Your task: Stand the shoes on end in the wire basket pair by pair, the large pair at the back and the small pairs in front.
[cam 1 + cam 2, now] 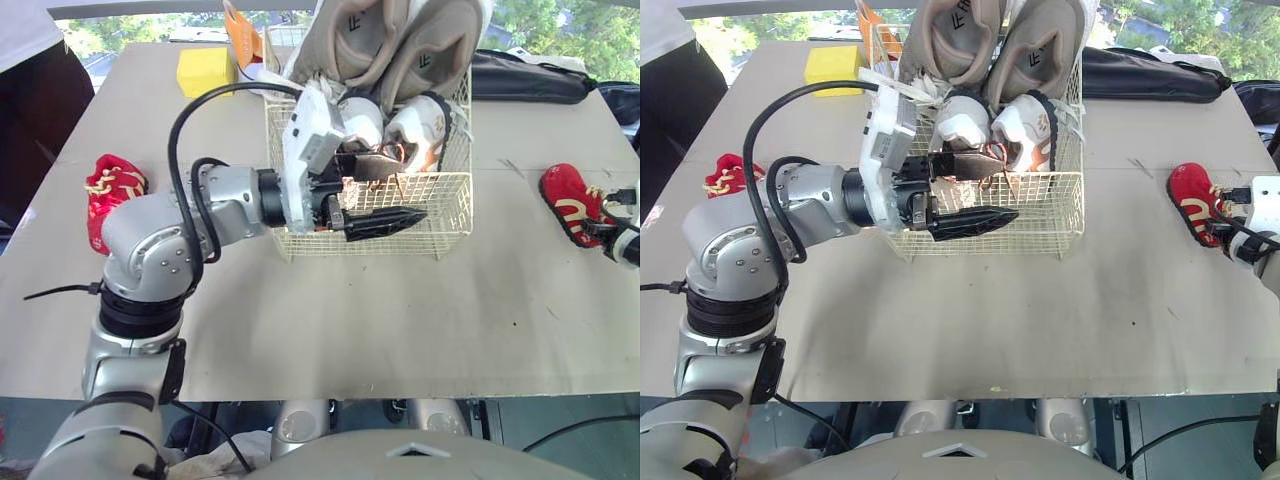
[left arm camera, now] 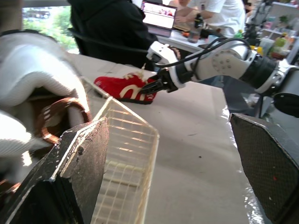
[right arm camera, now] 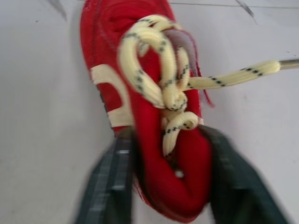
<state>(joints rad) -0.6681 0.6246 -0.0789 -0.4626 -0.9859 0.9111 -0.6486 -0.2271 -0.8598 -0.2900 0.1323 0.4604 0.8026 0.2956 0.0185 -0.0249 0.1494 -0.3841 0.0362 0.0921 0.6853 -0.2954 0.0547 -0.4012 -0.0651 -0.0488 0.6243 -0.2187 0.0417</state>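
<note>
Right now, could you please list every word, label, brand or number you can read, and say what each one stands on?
"F": logo on the sole of the left large shoe.
"F": logo on the sole of the right large shoe.
Laptop screen: too blurred to read.

Bare table (image 1: 500,290) right of basket (image 1: 440,215)

Cream-striped red shoe (image 3: 148,144), its cream laces (image 3: 140,51) flecked black; off-white wire basket (image 1: 440,215); beige large shoes (image 1: 360,40); yellow block (image 1: 205,70).
</note>
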